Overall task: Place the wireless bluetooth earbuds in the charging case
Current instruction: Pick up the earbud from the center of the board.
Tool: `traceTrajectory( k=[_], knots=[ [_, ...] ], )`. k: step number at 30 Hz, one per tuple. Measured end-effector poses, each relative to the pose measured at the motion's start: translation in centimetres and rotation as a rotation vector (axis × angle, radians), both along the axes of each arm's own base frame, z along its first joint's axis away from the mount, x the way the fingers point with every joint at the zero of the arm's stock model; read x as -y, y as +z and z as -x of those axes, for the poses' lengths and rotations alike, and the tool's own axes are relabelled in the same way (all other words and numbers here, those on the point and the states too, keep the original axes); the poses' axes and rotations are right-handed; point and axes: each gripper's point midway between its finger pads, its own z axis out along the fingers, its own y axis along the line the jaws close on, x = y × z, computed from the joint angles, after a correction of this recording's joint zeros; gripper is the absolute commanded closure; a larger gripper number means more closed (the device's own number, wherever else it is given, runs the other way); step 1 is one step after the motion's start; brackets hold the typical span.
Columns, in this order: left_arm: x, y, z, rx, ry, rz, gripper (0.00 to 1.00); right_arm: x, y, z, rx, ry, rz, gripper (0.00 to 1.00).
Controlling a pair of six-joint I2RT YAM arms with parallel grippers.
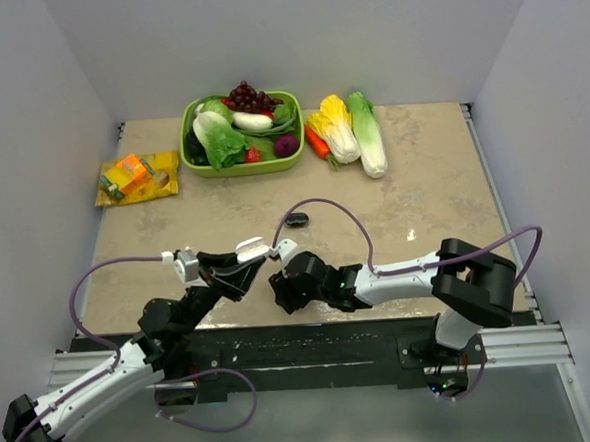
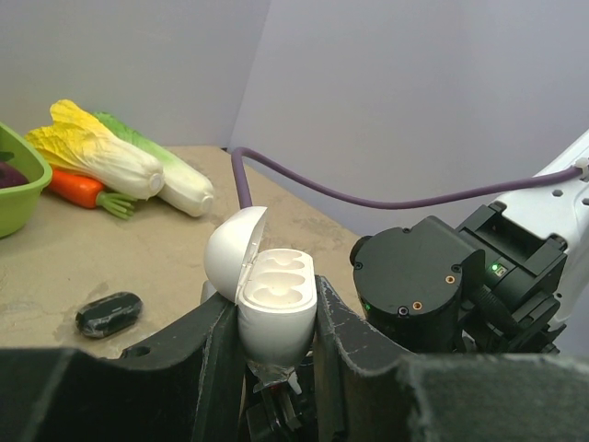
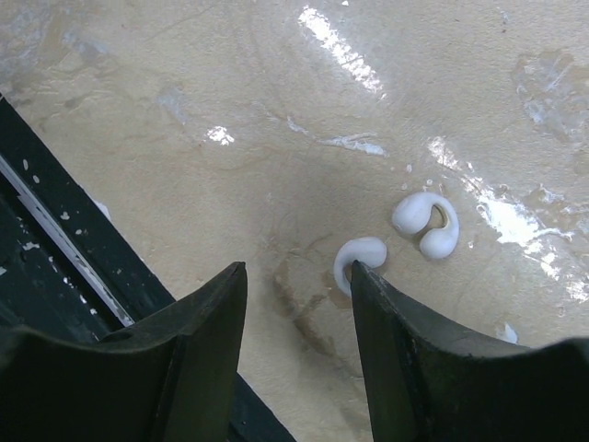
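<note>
Two white earbuds [image 3: 366, 249] lie on the worktop [image 3: 230, 110] beneath the right pincer [image 3: 299, 276], whose jaws stand wide and empty. The nearer earbud [image 3: 361, 255] is not in the gap. It sits off to one side, right at the tip of one finger [image 3: 405, 341], its curved length slanting away from it; whether they touch I cannot tell. The farther earbud [image 3: 425, 224] lies just beyond. The right arm looks much the nearer, and a small sideways shift should centre the gap. The left pincer [image 2: 276, 299] is clamped on the open charging case [image 2: 276, 327], whose wells are bare.

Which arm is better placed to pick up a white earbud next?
Right. The right gripper is open beside the white earbuds on the table; the left gripper is shut on the open charging case.
</note>
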Motion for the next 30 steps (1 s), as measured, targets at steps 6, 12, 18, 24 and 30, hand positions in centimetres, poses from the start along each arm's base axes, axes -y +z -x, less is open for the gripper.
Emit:
traceTrajectory(
  k=[6, 12, 18, 24, 30],
  knots=[
    [0.1, -0.2, 0.0, -0.004, -0.001, -0.005, 1.0, 0.3, 0.0, -0.5, 0.019, -0.024, 0.01, 0.51],
    [0.1, -0.2, 0.0, -0.005, -0.001, -0.004, 1.0, 1.1, -0.1, -1.5, 0.052, -0.076, 0.048, 0.62],
    [0.1, -0.1, 0.0, -0.014, -0.006, 0.004, 1.0, 1.8, -0.3, -2.0, 0.069, -0.106, 0.074, 0.7],
    [0.1, -0.2, 0.0, -0.015, -0.007, 0.004, 1.0, 2.3, -0.4, -2.4, 0.078, -0.126, 0.089, 0.83],
    [0.1, -0.2, 0.0, -0.015, -0.007, 0.004, 1.0, 2.6, -0.3, -2.6, 0.087, -0.14, 0.1, 1.0]
  ],
)
